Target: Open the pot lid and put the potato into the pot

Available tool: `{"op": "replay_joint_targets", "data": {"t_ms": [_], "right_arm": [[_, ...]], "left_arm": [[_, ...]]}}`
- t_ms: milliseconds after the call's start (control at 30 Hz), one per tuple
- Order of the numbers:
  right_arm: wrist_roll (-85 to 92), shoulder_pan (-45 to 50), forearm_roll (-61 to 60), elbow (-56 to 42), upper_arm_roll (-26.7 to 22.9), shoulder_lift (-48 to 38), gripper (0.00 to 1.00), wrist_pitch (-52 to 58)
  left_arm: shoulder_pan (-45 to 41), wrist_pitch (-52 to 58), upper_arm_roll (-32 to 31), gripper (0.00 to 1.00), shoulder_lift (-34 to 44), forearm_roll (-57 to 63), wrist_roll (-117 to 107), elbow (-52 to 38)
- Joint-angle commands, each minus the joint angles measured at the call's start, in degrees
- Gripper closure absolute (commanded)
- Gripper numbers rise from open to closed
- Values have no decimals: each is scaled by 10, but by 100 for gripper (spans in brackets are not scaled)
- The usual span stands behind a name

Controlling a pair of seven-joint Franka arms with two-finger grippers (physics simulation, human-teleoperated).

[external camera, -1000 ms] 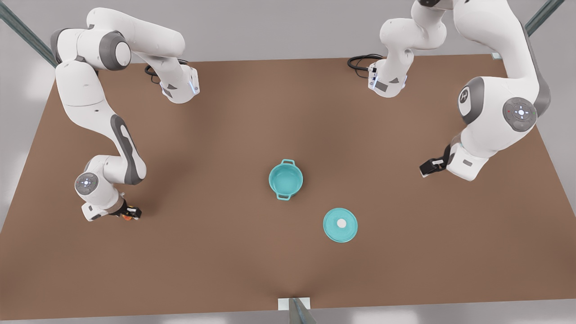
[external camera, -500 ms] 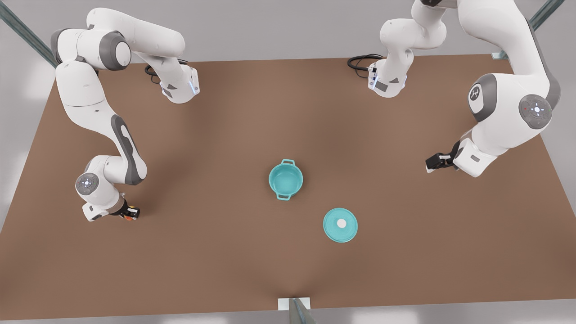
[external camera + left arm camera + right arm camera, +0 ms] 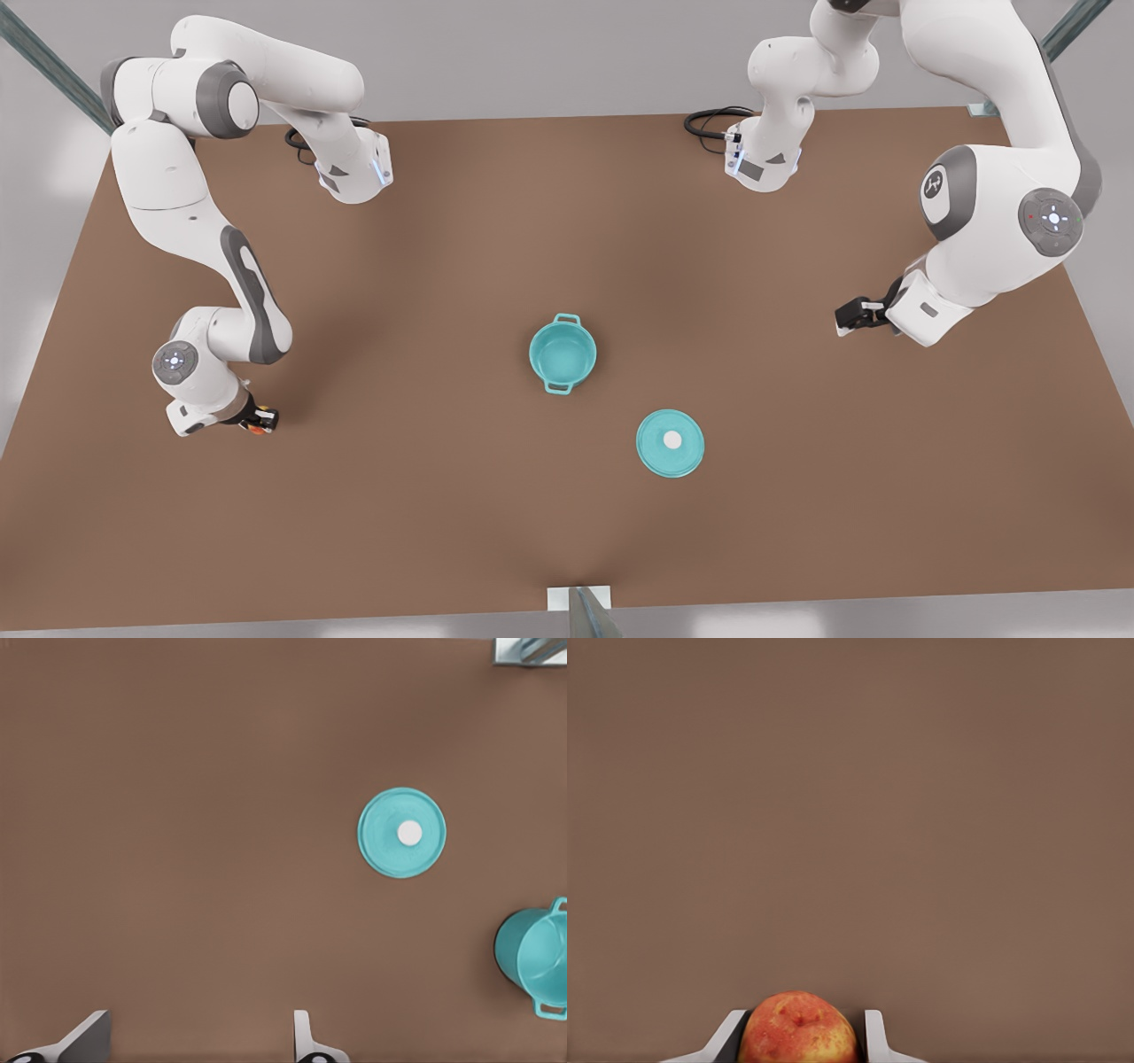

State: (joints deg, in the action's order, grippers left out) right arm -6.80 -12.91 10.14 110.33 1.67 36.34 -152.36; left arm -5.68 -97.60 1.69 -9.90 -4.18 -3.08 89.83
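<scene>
The teal pot (image 3: pixel 563 353) stands uncovered mid-table, its teal inside showing; the left wrist view catches it at the frame edge (image 3: pixel 532 957). The pot lid (image 3: pixel 671 443), a flat teal disc with a white knob, lies on the table beside the pot, toward the front view's right (image 3: pixel 401 833). At the front view's left, my right gripper (image 3: pixel 259 420) is low over the table, shut on the yellow-and-red potato (image 3: pixel 799 1028), one finger pressed on each side. My left gripper (image 3: pixel 846 316) hangs open at the front view's right, well apart from lid and pot.
Both arm bases (image 3: pixel 354 173) (image 3: pixel 762 159) stand at the back of the brown table (image 3: pixel 443 496), with black cables beside them. A small white bracket (image 3: pixel 580 599) sits at the table's front edge. Bare tabletop lies between the potato and the pot.
My left gripper has drawn back and up, away from the lid. My right arm has shifted only slightly, its gripper staying around the potato.
</scene>
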Motion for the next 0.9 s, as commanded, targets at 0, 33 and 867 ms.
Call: {"op": "replay_joint_targets", "data": {"t_ms": [0,33,867], "right_arm": [[-8,0,1,0,0,0,48,0],[-8,0,1,0,0,-1,49,1],[-185,41,-38,-51,94,-86,51,223]], "left_arm": [[1,2,2,0,1,1,30,0],[1,2,1,0,1,1,30,0],[1,4,-1,0,1,3,32,0]]}}
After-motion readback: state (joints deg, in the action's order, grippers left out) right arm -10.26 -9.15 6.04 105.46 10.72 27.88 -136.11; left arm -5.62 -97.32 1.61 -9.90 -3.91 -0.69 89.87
